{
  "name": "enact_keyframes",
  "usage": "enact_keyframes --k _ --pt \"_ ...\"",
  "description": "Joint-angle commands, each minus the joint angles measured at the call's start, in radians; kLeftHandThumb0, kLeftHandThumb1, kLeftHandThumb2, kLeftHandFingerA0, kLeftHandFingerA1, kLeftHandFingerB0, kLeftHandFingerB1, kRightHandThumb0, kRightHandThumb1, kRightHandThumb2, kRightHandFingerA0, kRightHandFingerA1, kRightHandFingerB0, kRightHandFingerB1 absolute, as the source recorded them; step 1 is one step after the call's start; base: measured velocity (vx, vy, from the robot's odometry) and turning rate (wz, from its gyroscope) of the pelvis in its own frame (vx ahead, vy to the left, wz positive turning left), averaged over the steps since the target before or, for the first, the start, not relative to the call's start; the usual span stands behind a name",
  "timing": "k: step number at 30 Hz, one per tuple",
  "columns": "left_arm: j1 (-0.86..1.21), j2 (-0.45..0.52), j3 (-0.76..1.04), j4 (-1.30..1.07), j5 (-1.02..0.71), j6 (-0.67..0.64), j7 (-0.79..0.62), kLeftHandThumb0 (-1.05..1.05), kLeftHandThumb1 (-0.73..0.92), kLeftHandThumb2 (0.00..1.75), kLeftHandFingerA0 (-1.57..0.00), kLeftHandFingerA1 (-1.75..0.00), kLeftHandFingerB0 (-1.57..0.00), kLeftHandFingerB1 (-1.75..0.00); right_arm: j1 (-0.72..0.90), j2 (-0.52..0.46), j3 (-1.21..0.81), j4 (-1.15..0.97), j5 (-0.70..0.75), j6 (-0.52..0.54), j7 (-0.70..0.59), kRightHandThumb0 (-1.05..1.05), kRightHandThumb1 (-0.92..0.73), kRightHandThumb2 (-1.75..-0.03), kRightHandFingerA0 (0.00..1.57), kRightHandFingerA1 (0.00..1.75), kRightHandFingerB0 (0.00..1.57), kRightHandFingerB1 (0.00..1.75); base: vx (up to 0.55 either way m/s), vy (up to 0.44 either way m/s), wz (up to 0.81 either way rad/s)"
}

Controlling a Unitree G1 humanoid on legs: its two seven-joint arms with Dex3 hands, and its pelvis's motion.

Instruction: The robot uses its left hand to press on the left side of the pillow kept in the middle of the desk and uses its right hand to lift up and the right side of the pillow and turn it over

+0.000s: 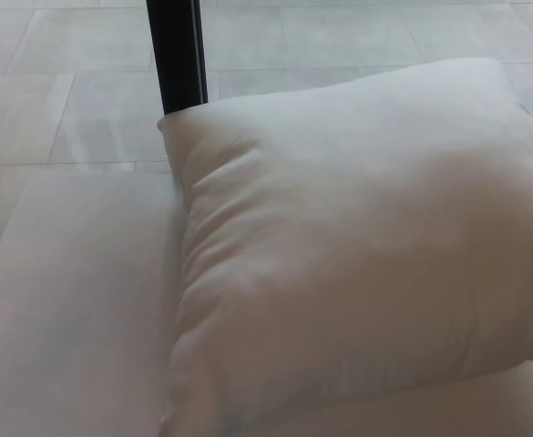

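Pillow (357, 246), plump and off-white, lies flat on the pale desk (75, 309), filling its middle and right side, its far left corner near a black post (177, 53). Neither robot hand is in view, so their state cannot be told. Any further press belongs near the wrinkled left edge. No writing or label shows.

No text, label, brand, number or sign can be read anywhere.
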Motion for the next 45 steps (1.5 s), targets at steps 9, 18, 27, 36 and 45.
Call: enact_keyframes --k 9,18,27,36,45 --pt "0.266 0.060 0.221 0.479 -0.060 -0.229 -0.210 -1.05 0.41 0.83 -0.82 -0.58 -0.13 -1.02 0.359 0.048 -0.255 0.556 0.135 -0.498 0.051 -1.04 -0.69 -0.52 0.18 1.43 0.00 0.75 0.00 0.000 0.00" --pt "0.422 -0.034 -0.079 0.632 0.160 -0.364 -0.216 -0.98 0.35 0.79 -0.92 -0.71 -0.46 -0.74 0.367 0.183 -0.182 0.646 0.106 -0.546 -0.092 -1.05 -0.59 -1.07 0.95 1.47 0.00 0.53 0.00 0.000 0.00" --pt "0.483 -0.059 -0.112 0.718 0.145 -0.444 -0.031 -0.79 0.47 0.57 -0.73 -0.78 -0.59 -0.84 0.453 0.228 -0.032 0.672 0.022 -0.607 -0.104 -0.77 -0.70 -0.61 0.17 1.33 0.00 0.41 0.00 0.000 0.00" --pt "0.508 -0.064 -0.118 0.766 0.119 -0.509 -0.058 -0.75 0.44 0.56 -0.58 -0.79 -0.67 -0.81 0.501 0.237 0.038 0.685 0.037 -0.671 -0.067 -0.80 -0.67 -0.59 0.12 1.15 0.00 0.62 0.00 0.000 0.00" --pt "0.511 -0.069 -0.149 0.776 0.123 -0.552 -0.082 -0.77 0.47 0.58 -0.49 -0.80 -0.51 -0.82 0.522 0.238 0.151 0.704 0.027 -0.714 -0.058 -0.86 -0.45 -0.90 0.27 0.86 0.00 0.55 0.00 0.000 0.00"
